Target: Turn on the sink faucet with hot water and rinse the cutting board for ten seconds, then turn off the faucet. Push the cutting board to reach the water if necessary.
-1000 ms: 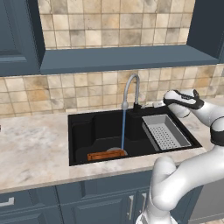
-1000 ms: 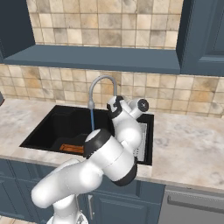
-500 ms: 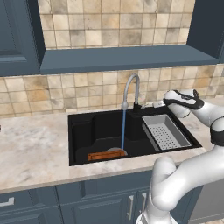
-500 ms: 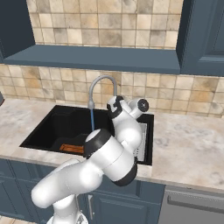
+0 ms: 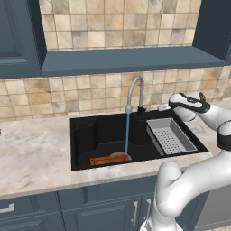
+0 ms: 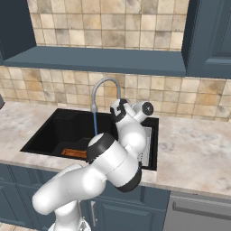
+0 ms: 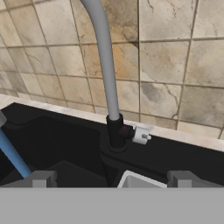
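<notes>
The grey gooseneck sink faucet (image 5: 135, 88) arches over the black sink (image 5: 97, 131). From its tip a thin light-blue stream of water (image 5: 127, 133) falls onto the right end of the small orange-brown cutting board (image 5: 107, 160), which lies flat at the basin's front. My gripper (image 5: 170, 106) hovers just right of the faucet's dark base, a little apart from the small side lever (image 7: 141, 134). In the hand view the fingertips (image 7: 41, 178) stand wide apart, so the gripper (image 7: 113, 179) is open and holds nothing. The right base view shows the faucet (image 6: 104, 85), water (image 6: 95, 124) and board (image 6: 74, 153).
A grey perforated drainer tray (image 5: 170, 136) fills the sink's right part, directly below my hand. The tiled wall and a blue sill (image 5: 126, 61) rise close behind the faucet. Marble counter (image 5: 31, 149) lies left and right of the basin.
</notes>
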